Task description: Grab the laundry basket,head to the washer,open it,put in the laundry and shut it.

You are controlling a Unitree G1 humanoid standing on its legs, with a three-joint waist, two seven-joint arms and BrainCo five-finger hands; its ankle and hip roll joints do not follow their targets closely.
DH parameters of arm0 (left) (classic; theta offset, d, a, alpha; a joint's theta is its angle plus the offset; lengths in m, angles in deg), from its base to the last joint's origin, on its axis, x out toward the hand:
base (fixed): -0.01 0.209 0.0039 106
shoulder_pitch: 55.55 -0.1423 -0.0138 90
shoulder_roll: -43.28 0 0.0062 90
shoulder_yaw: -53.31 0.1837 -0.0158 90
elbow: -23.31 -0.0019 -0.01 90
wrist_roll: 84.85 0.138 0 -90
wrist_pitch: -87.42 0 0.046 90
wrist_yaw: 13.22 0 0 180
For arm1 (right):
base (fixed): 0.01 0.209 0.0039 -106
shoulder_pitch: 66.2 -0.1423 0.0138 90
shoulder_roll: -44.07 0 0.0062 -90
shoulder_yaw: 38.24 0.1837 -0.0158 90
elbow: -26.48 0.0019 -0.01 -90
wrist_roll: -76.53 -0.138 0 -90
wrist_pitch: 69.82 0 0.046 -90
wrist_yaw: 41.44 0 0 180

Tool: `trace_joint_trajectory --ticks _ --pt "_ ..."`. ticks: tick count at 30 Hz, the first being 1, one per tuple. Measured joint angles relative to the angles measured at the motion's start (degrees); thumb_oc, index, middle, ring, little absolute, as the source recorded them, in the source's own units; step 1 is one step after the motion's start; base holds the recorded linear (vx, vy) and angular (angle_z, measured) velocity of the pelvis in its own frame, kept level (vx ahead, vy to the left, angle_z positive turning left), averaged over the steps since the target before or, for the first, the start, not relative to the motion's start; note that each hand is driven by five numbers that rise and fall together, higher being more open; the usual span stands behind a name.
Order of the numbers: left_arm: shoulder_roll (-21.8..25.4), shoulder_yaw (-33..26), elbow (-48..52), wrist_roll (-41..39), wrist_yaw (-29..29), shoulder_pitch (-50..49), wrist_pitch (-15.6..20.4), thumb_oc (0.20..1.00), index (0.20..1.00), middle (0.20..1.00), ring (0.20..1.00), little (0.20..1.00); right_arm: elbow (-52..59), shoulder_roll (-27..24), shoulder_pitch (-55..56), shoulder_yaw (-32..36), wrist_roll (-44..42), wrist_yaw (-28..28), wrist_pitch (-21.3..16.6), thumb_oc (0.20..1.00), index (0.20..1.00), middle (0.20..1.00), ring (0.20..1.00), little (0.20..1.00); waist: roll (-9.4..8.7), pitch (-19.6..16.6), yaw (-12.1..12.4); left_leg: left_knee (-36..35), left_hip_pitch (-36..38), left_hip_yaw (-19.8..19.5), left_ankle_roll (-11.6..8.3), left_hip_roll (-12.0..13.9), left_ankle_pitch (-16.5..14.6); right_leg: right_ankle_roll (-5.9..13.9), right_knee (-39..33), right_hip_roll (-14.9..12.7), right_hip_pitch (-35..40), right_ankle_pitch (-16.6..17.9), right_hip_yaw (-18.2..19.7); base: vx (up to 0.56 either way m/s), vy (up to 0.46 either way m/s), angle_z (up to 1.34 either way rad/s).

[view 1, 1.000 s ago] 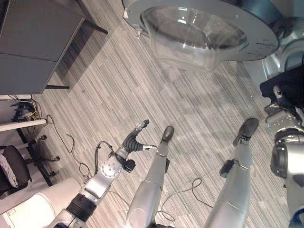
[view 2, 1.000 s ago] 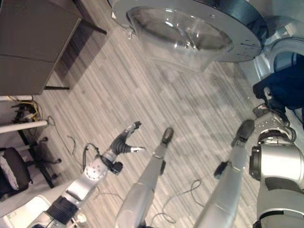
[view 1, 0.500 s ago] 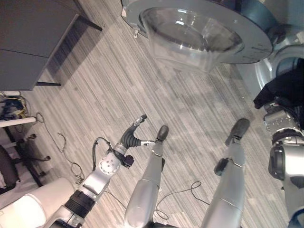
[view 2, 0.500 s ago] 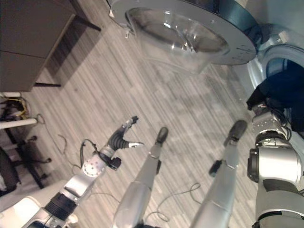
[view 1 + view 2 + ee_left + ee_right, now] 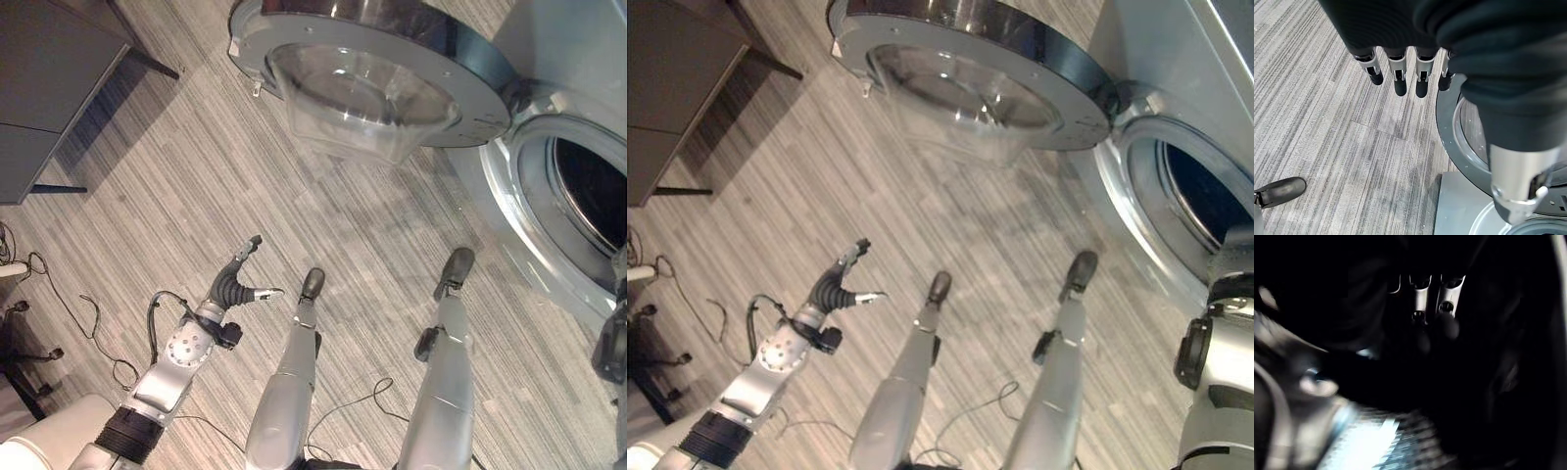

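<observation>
The right hand (image 5: 1430,308) is reaching deep in the dark of the washer drum (image 5: 593,191), and from its wrist view I'm only making out a few silver fingers against blackness — can't tell whether they're curled on laundry or hanging loose, and I can't pick out the dark clothes in there either. The left hand (image 5: 235,284) is hovering low over the floor (image 5: 147,225) with fingers straight and relaxed, holding nothing. The washer door (image 5: 372,73) is swung wide, its glass bowl sticking out over the floor just beside the round opening. I'm not spotting the laundry basket anywhere right now. My guess is the loading step is in hand, so the thing to get right is pushing the load well back past the door seal before letting go — anything draped over the rim is going to jam the door. After that, the door needs a full swing shut, probably pushed from its outer edge.
</observation>
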Motion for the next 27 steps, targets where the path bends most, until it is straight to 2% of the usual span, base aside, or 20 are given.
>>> trace_joint_trajectory --ticks 3,4,5,8,10,13,17,19,23,27 --pt "0.01 0.47 0.01 0.0 0.66 0.06 0.0 1.0 1.0 1.0 1.0 1.0 -9.35 -0.11 -4.93 -3.14 0.26 -3.57 4.61 1.0 1.0 1.0 1.0 1.0 -0.01 -0.01 0.03 0.06 0.02 -0.05 0.0 0.17 -0.01 -0.03 -0.01 0.21 0.03 0.02 -0.02 0.0 -0.011 -0.01" --pt "0.05 0.65 -0.03 0.03 1.15 0.14 -0.19 1.0 1.0 1.0 1.0 1.0 -11.87 0.79 -6.85 -3.6 -1.44 -5.04 7.22 1.0 1.0 1.0 1.0 1.0 -0.05 -0.04 0.09 0.09 -0.05 -0.02 -0.03 0.3 -0.01 -0.17 -0.22 0.39 0.03 0.13 -0.01 0.0 0.0 0.0" --pt "0.04 0.75 -0.04 0.05 1.43 0.35 -0.21 1.0 1.0 1.0 1.0 1.0 -11.91 1.27 -7.11 -3.6 -2.13 -5.54 8.06 1.0 1.0 1.0 1.0 1.0 -0.1 -0.06 0.11 0.12 -0.11 -0.02 -0.15 0.41 -0.03 -0.29 -0.39 0.54 0.05 0.23 -0.01 -0.01 -0.001 -0.07" --pt "-0.01 0.93 0.0 0.05 2.02 0.7 -0.7 1.0 1.0 1.0 1.0 1.0 -7.05 6.8 -7.17 -4.08 -5.76 -6.08 7.79 1.0 1.0 1.0 1.0 1.0 -0.34 -0.19 -0.13 0.39 -0.55 0.19 -0.5 1.12 -0.12 -0.7 -1.64 1.47 0.07 0.9 0.02 -0.02 0.01 -0.09" --pt "-0.17 0.83 0.0 0.05 2.15 0.77 -0.7 1.0 1.0 1.0 1.0 1.0 -1.71 10.67 -5.66 -3.87 -8.43 -6.55 6.36 1.0 1.0 1.0 1.0 1.0 -0.32 -0.21 -0.27 1.29 -0.99 0.18 -1.06 1.48 -0.56 -0.81 -1.83 2.03 0.08 1.01 0.04 -0.02 0.014 -0.08" --pt "-1.45 0.27 -0.75 0.16 2.11 0.84 -0.72 1.0 1.0 1.0 1.0 1.0 13.86 18.15 2.36 -1.56 -10.02 -7.57 1.56 1.0 1.0 1.0 1.0 1.0 -0.51 -0.3 -0.32 2.23 -1.17 0.1 -1.43 2.12 -1.07 -1.34 -1.86 2.82 0.24 0.83 -0.01 -0.01 0.017 -0.07" --pt "-2.43 0.25 -2.6 0.68 1.98 0.68 -0.69 1.0 1.0 1.0 1.0 1.0 23.6 24.31 10.96 0.78 -9.26 -7.57 -2.99 1.0 1.0 1.0 1.0 1.0 -0.97 -0.52 -0.73 3.65 -0.83 0.05 -1.43 2.11 -1.97 -1.3 -2.14 2.99 1.49 0.64 -0.09 -0.01 0.027 -0.02" --pt "-2.15 0.03 -4.0 0.72 1.84 0.12 -0.67 1.0 1.0 1.0 1.0 1.0 27.32 27.59 17.52 0.8 -6.66 -7.84 -4.3 1.0 1.0 1.0 1.0 1.0 -2.52 -1.28 -1.61 4.49 -0.27 0.17 -1.22 2.04 -2.54 -1.2 -2.46 3.04 2.34 0.6 -0.13 0.01 0.022 0.0" --pt "-2.19 -0.28 -5.66 0.71 2.0 -1.69 -0.62 1.0 1.0 1.0 1.0 1.0 30.08 32.15 29.95 -1.69 -1.41 -8.31 -4.25 1.0 1.0 1.0 1.0 1.0 -5.12 -2.56 -3.54 5.5 3.32 0.28 -0.84 2.22 -4.17 -0.97 -2.84 3.23 6.68 0.04 -0.66 0.01 0.03 -0.06" --pt "-1.71 -0.77 -6.93 0.84 2.91 -5.33 -0.75 1.0 1.0 1.0 1.0 1.0 31.67 35.19 43.44 -5.58 6.29 -10.31 -1.02 1.0 1.0 1.0 1.0 1.0 -9.17 -4.81 -5.44 7.86 8.03 1.21 0.2 1.97 -6.52 -0.45 -3.73 3.13 12.42 -0.62 -0.47 0.01 0.061 -0.1"
